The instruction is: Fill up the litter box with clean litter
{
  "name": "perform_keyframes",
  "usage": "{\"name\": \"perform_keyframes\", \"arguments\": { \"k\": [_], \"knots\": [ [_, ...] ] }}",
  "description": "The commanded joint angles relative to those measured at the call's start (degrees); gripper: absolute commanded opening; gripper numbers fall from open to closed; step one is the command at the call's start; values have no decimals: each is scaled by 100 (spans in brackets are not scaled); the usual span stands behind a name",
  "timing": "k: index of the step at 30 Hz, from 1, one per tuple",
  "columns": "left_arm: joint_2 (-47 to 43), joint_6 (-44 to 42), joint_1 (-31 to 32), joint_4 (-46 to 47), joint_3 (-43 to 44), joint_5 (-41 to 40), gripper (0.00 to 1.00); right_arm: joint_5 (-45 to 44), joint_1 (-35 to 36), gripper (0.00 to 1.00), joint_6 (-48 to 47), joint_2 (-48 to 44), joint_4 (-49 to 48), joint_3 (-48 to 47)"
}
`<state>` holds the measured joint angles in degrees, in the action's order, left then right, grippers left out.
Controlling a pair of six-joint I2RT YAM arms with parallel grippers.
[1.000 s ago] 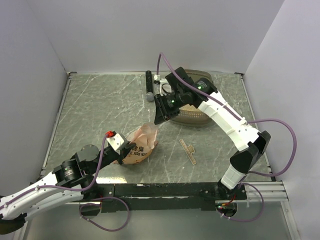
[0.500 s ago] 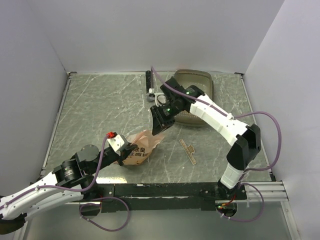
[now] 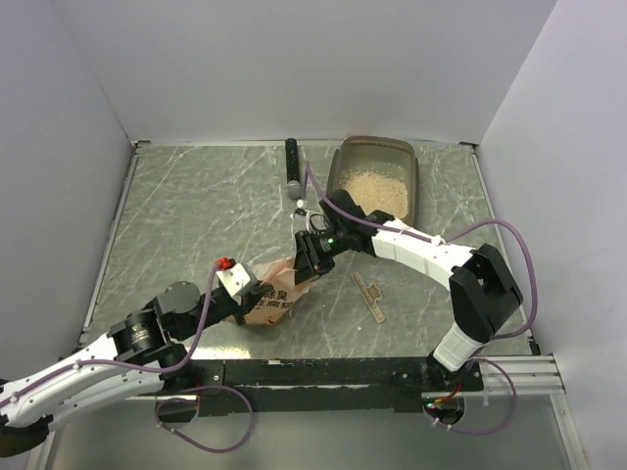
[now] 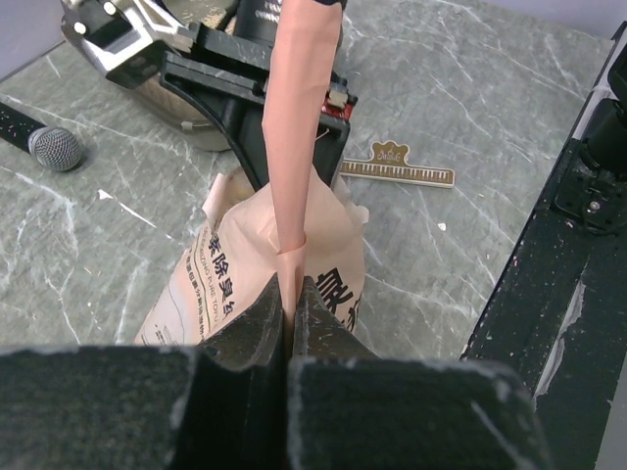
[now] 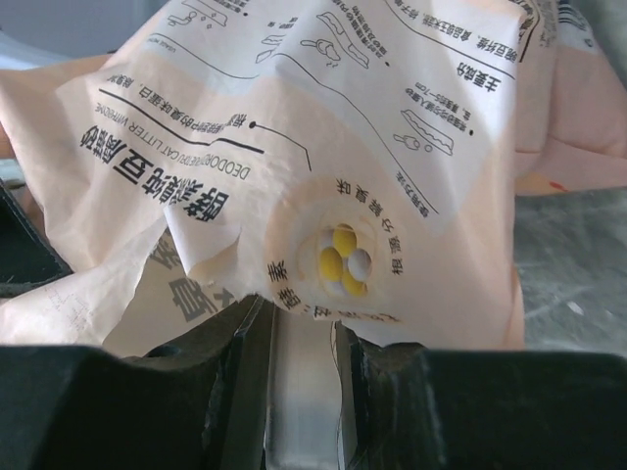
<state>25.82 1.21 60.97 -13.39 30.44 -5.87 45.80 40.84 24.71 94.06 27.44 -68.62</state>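
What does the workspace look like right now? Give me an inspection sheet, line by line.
Surface: grey-green marbled table, no spilled granules seen.
Job's things: litter box at the far edge, with a heap of clean litter inside.
Clutter: orange-pink cat litter pouch crumpled near the middle; tan ruler lying flat to its right; black microphone beside the box's left wall.
Grippers: left claw pinched shut on a fold of the pouch; right claw closed on the pouch's other end.
Cables: purple cables loop along both arms, clear of the box.
Surroundings: plain white walls on three sides.
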Motion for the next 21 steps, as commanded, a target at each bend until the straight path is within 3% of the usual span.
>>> {"name": "perform_keyframes", "arguments": {
  "k": [1,14,21],
  "knots": [
    [46,55,29,266,138,33,1,69,117,0,438,-177,-1275,577],
    [37,-7,29,258,120,59,1,614,-15,0,1694,-1231,-4069,2379],
    [107,-7,20,293,103,7,1,816,-111,0,2300,-1794,-4949,3003]
  ]
}}
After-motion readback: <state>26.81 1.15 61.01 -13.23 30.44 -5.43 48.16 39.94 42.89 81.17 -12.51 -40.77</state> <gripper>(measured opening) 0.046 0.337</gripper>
